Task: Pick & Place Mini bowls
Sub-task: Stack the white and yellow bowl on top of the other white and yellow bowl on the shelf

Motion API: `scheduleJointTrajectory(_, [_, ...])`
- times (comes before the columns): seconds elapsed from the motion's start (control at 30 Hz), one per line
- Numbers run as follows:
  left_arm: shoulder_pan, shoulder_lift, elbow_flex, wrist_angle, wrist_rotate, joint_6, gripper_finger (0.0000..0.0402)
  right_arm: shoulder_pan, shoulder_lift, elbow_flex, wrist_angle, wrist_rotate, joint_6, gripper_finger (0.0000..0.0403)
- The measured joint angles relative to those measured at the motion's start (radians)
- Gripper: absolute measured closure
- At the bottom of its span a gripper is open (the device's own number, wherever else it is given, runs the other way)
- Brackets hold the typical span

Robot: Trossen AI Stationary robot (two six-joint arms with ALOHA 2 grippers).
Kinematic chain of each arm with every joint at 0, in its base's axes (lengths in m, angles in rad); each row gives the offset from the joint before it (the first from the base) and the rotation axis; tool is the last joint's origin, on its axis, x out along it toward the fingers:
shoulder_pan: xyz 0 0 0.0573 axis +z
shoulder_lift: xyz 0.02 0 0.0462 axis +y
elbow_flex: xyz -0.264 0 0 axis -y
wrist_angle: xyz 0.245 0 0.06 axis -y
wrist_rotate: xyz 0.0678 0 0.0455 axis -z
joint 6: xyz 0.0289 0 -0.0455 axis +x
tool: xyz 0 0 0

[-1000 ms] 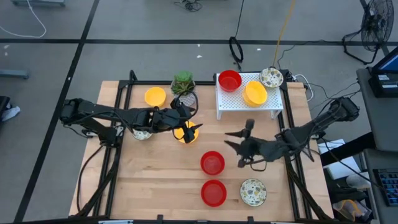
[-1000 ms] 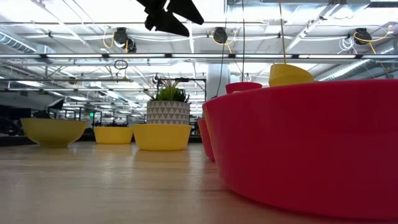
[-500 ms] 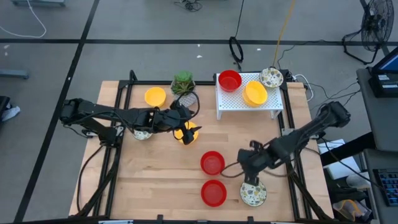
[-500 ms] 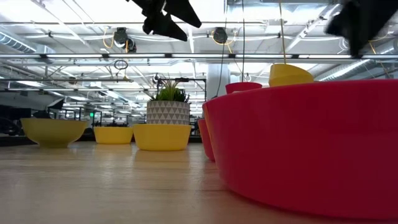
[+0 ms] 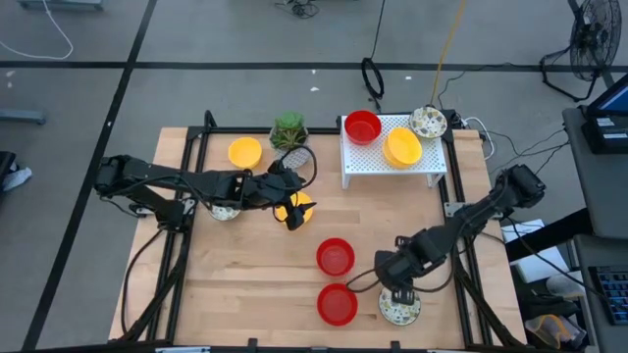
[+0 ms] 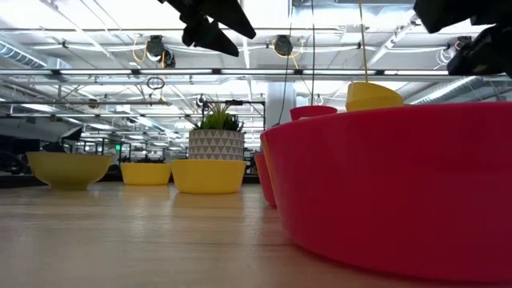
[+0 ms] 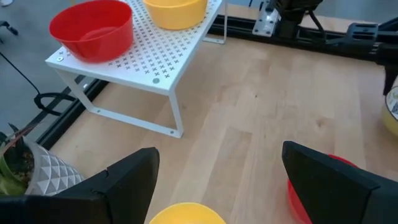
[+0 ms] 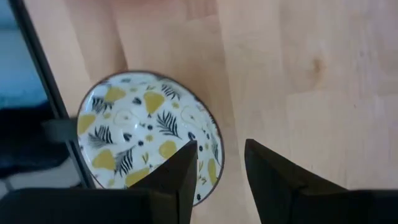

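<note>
Bowls first, from the table's near edge. Patterned cream bowl (image 5: pixel 399 305) sits near the near right corner, with the right gripper (image 5: pixel 394 291) directly over it; the right wrist view shows its jaws parted a little, one finger on either side of that bowl's rim (image 8: pixel 214 152), not visibly clamped on it. Red bowl (image 5: pixel 337 305) lies just beside the patterned one, toward the left, close to the near edge. Second red bowl (image 5: pixel 336 257) stands just behind it, apart from it, about mid-table.

Farther back, the left gripper (image 5: pixel 290 208) hangs over a yellow bowl (image 5: pixel 296 209) left of centre, jaws spread wide and holding nothing; the left wrist view shows this bowl's rim (image 7: pixel 186 212) between the two fingers. Another patterned bowl (image 5: pixel 225 210) lies under the left arm, mostly hidden by it, toward the left edge.

Toward the far edge: a yellow bowl (image 5: pixel 245 152) on the far left part of the table, and beside it a small potted plant (image 5: pixel 288 132). White perforated rack (image 5: pixel 373 160) stands at the far right, carrying a red bowl (image 5: pixel 362 126), a yellow bowl (image 5: pixel 402 146) and a third patterned bowl (image 5: pixel 428 123) at the rack's far right corner.

Low view: the nearest red bowl (image 6: pixel 400 184) fills the right side; three yellow bowls and the plant pot (image 6: pixel 216 144) show beyond.
</note>
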Motion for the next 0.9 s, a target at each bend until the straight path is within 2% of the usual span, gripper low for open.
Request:
scheduleJointTrajectory(0.2, [0.000,0.000,0.000,-0.004,0.000,-0.002,0.0062,0.028,-0.001,-0.032,0.060,0.041,-0.087,0.0282])
scheduleJointTrajectory(0.33, [0.000,0.000,0.000,-0.004,0.000,0.000,0.0062,0.030,0.000,-0.100,0.180,-0.026,-0.088,0.0282])
scheduleJointTrajectory(0.63, [0.000,0.000,0.000,-0.004,0.000,0.003,0.0062,0.028,0.000,-0.236,0.369,-0.029,-0.081,0.0282])
scheduleJointTrajectory(0.9, [0.000,0.000,0.000,-0.003,0.000,0.010,0.0062,0.030,-0.023,-0.217,0.381,-0.033,-0.063,0.0282])
